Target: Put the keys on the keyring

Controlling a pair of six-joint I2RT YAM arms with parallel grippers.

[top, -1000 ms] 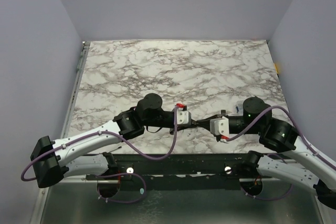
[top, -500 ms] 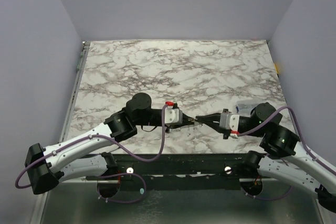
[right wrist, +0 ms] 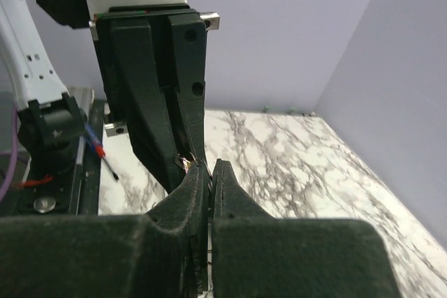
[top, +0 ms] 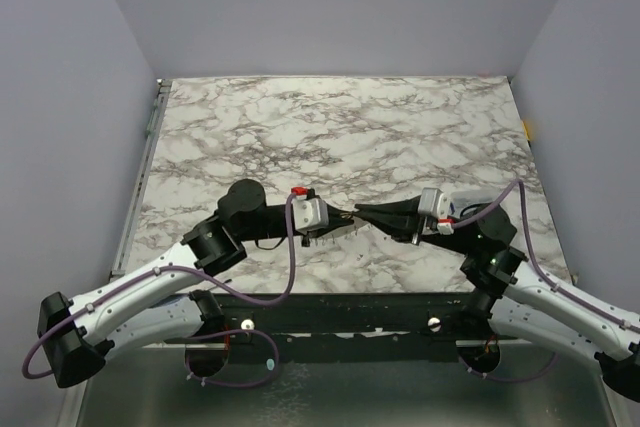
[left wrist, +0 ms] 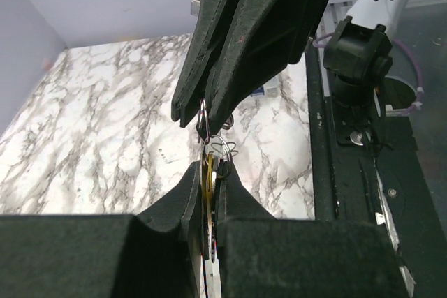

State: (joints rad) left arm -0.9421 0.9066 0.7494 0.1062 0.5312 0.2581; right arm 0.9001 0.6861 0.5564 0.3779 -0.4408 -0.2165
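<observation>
My two grippers meet tip to tip high above the marble table, near its front middle. The left gripper is shut on the keys, a flat yellow piece held edge-on between its fingers. The right gripper comes in from the opposite side, shut on the keyring, a thin grey wire that shows just below its tips. The ring touches the key's end, where small wire loops stick out. From the right wrist, the left gripper hangs right over my shut right gripper, and most of the ring is hidden.
A black rail runs along the table's front edge under both arms. The right arm's base stands by the table's front right corner, well away from the meeting point. A small yellow tab sits at the table's right edge. Lilac walls close in three sides.
Both arms have carried the meeting point up and to the left. The right wrist has swung round towards the left gripper. Both grippers have stayed shut.
</observation>
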